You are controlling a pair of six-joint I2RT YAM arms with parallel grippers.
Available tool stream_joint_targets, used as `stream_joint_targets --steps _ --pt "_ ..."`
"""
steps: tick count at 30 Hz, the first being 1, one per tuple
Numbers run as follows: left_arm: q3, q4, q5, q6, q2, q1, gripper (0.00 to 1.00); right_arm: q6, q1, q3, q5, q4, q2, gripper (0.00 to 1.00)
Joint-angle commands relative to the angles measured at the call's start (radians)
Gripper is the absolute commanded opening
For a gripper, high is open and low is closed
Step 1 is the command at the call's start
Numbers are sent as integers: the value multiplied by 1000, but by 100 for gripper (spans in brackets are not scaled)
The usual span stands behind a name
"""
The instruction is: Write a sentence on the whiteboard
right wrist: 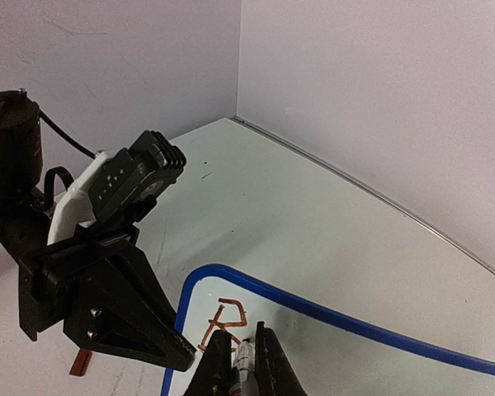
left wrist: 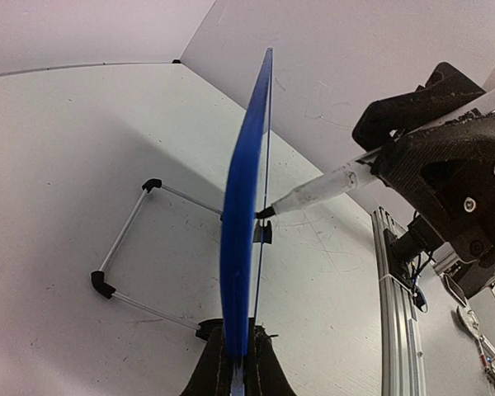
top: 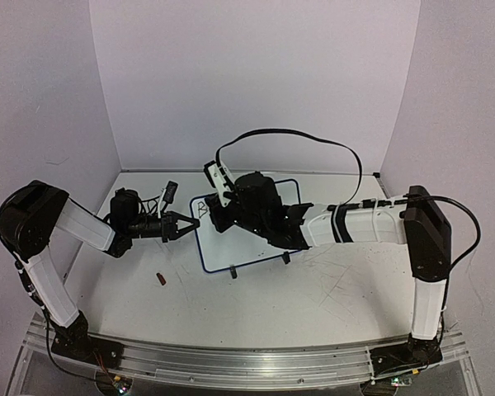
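The whiteboard (top: 247,243) stands tilted on its small black feet at the table's middle. My left gripper (top: 187,224) is shut on its left edge; in the left wrist view the blue rim (left wrist: 243,181) runs edge-on out of the shut jaws (left wrist: 241,351). My right gripper (top: 223,205) is shut on a white marker (left wrist: 322,188), whose tip touches the board's face near the top left corner. Of the sentence, only a first letter (right wrist: 228,318) in reddish-brown strokes shows, just left of the marker (right wrist: 245,360) between my right fingers (right wrist: 245,351).
A small red-brown marker cap (top: 159,279) lies on the table in front of the left gripper. A wire stand (left wrist: 124,247) props the board from behind. The walls close off the table at the back and sides. The metal rail (left wrist: 396,313) runs along the near edge.
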Motion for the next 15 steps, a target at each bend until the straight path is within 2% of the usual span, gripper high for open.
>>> stream_joint_targets --steps 1,15 --pt "6 13 3 46 -28 -2 0 -15 0 32 63 22 6 0" --pt "4 10 1 48 -30 -2 0 0 2 -26 75 8 -29 0"
